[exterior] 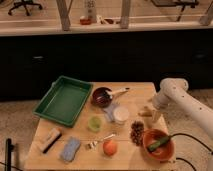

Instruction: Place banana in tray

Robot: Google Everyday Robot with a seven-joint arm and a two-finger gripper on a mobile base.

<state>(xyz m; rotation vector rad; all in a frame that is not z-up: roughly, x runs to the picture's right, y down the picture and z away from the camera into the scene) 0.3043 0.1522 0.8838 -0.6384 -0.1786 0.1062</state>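
**Banana not yet in tray**

The small pale yellow-tan banana [102, 140] lay near on the wooden table [135, 96], apart from the empty dark green plastic tray [64, 100] at left. The hand [148, 114] hung at right; open or closed, I could not tell.

A wooden counter [136, 96] stands on speckled floor [15, 127] before dark cabinets [100, 55], a pale ledge [45, 28] at 12 o'clock, the gripper [150, 114] at 3 o'clock.

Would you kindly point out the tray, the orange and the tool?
tray [65, 102]: camera view, bare floor.
orange [109, 147]: camera view, its middle.
tool [148, 115]: camera view, its tip, above the table's [135, 95] right side.
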